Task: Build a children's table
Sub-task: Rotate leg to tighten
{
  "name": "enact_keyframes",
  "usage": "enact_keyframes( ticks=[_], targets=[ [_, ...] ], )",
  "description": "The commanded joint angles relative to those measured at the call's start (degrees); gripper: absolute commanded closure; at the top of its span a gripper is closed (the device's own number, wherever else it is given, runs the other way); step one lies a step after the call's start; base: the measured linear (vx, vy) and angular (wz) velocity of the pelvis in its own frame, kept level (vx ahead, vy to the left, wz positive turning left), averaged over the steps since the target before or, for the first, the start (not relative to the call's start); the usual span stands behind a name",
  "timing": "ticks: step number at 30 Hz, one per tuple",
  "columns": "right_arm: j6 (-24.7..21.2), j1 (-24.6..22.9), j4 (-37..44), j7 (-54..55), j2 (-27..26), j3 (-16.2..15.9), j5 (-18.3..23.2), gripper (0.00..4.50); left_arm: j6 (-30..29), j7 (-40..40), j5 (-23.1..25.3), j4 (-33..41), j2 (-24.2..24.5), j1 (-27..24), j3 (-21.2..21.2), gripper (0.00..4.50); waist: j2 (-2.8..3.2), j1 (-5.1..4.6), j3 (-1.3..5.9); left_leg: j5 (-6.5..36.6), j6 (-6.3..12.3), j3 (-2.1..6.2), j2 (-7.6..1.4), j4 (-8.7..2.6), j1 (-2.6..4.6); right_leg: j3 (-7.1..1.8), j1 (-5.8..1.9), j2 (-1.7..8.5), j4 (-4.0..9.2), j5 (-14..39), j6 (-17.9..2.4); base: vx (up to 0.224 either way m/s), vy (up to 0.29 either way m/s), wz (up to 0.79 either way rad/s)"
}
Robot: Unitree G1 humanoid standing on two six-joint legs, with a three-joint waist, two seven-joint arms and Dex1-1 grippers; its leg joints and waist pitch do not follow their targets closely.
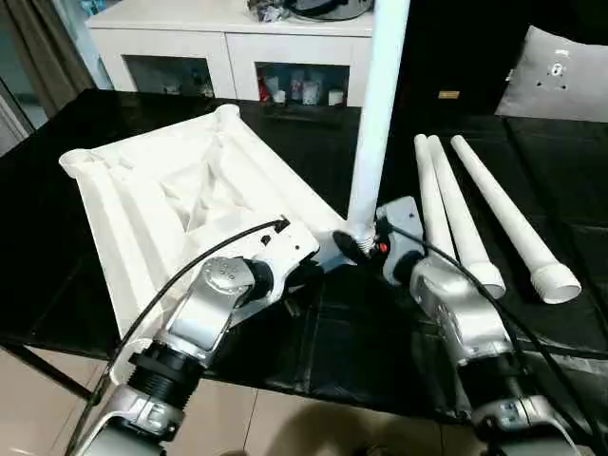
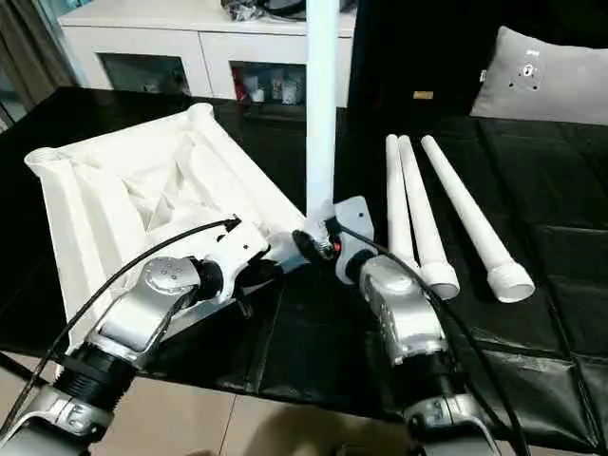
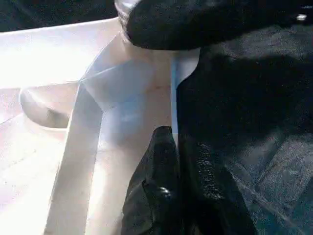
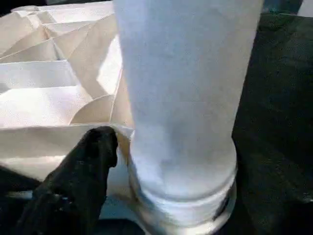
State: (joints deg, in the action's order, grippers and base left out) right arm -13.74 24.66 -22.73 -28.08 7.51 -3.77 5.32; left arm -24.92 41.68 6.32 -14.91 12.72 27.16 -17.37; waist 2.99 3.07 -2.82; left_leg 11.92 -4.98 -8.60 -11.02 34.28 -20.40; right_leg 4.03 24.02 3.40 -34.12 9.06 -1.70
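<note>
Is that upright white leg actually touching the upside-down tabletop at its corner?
Touching. In the right wrist view the upright leg stands with its base collar seated in the corner of the tabletop, no gap between them. The head views agree.

Upturned tabletop (image 1: 171, 209), one upright leg (image 1: 378, 114)

no text, label, brand or number can be read on anything here.
</note>
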Motion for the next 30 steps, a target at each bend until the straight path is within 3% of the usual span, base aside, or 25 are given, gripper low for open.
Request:
enact_keyframes(
  ticks=[1,3,8,9,12,14,21,27,29,30],
  targets=[
    [-0.30,-1.48,1.35,-3.53,0.31,-2.48,1.60,0.33,2.41,0.21,0.02,2.20,1.34,1.76,0.60,4.50,-0.11,0.25,3.99,6.06,3.91,-0.19,-0.95,-3.49,-0.63,-2.28,-4.34,3.86,3.99,13.57,-9.88,0.000,0.000,0.00],
    [-0.10,-2.56,3.22,-6.35,3.20,-2.44,1.94,0.17,3.79,2.74,-0.54,1.32,3.03,1.80,0.45,4.50,-0.24,0.18,4.00,5.91,4.14,-0.20,-0.92,-3.44,-0.66,-2.29,-4.39,3.73,4.07,13.26,-9.63,0.000,0.000,0.00],
    [1.32,-3.90,5.41,-13.41,7.70,-2.16,3.11,0.07,8.19,8.03,-0.99,-0.81,6.31,1.89,-0.57,4.50,0.12,0.45,4.01,7.03,4.48,-0.16,-1.02,-3.41,-0.54,-2.25,-4.30,3.69,4.16,13.45,-9.92,0.000,0.000,0.00],
    [2.07,-4.43,6.26,-18.51,10.59,-1.96,4.13,0.07,11.08,12.15,-1.62,-2.07,8.41,1.97,-1.46,4.50,0.20,0.55,4.03,6.81,4.61,-0.09,-1.00,-3.43,-0.53,-2.23,-4.34,3.72,4.06,12.77,-10.23,0.000,0.000,0.00],
    [2.13,-4.48,6.32,-19.93,11.48,-1.88,4.39,0.07,12.10,13.49,-1.83,-2.47,9.08,2.04,-1.79,4.50,0.21,0.68,3.96,7.15,4.81,-0.14,-1.10,-3.40,-0.41,-2.27,-4.23,3.74,4.00,12.71,-10.60,0.000,0.000,0.00],
    [3.67,-4.21,6.57,-26.28,14.95,-4.33,4.45,0.07,16.49,18.53,-2.08,-4.04,11.27,2.39,-3.48,4.50,0.08,0.97,3.99,7.28,4.99,-0.13,-1.14,-3.40,-0.45,-2.21,-4.33,3.82,4.03,13.21,-10.84,0.000,0.000,0.00],
    [5.32,-2.90,6.54,-33.32,17.73,-7.57,3.80,0.07,21.72,26.41,-2.37,-5.49,14.05,3.07,-6.39,4.50,-0.22,2.14,4.04,6.35,4.88,-0.25,-1.47,-3.39,-0.22,-2.39,-4.06,3.92,3.62,12.79,-11.33,0.000,0.000,0.00],
    [5.27,-1.41,4.56,-36.41,17.68,-8.77,4.12,0.53,25.35,30.77,-1.75,-6.90,15.63,3.99,-8.12,4.50,-0.22,2.56,3.98,6.66,4.23,-0.26,-1.56,-3.48,-0.25,-2.40,-4.05,4.03,3.57,13.99,-10.85,0.000,0.000,0.00],
    [5.20,-1.10,4.39,-36.81,17.67,-8.87,4.33,0.87,26.12,31.02,-1.48,-7.26,15.84,4.21,-8.22,4.50,-0.26,2.60,4.05,6.34,4.13,-0.28,-1.51,-3.43,-0.30,-2.42,-4.14,4.06,3.57,13.76,-10.74,0.000,0.000,0.00],
    [4.78,-0.86,4.32,-37.45,17.75,-8.95,4.70,0.89,26.35,31.20,-1.56,-7.45,15.92,4.32,-8.18,4.50,-0.84,2.53,4.02,6.13,4.21,-0.33,-1.47,-3.46,-0.40,-2.41,-4.20,3.99,3.59,13.64,-10.62,0.000,0.000,0.00]
  ],
)
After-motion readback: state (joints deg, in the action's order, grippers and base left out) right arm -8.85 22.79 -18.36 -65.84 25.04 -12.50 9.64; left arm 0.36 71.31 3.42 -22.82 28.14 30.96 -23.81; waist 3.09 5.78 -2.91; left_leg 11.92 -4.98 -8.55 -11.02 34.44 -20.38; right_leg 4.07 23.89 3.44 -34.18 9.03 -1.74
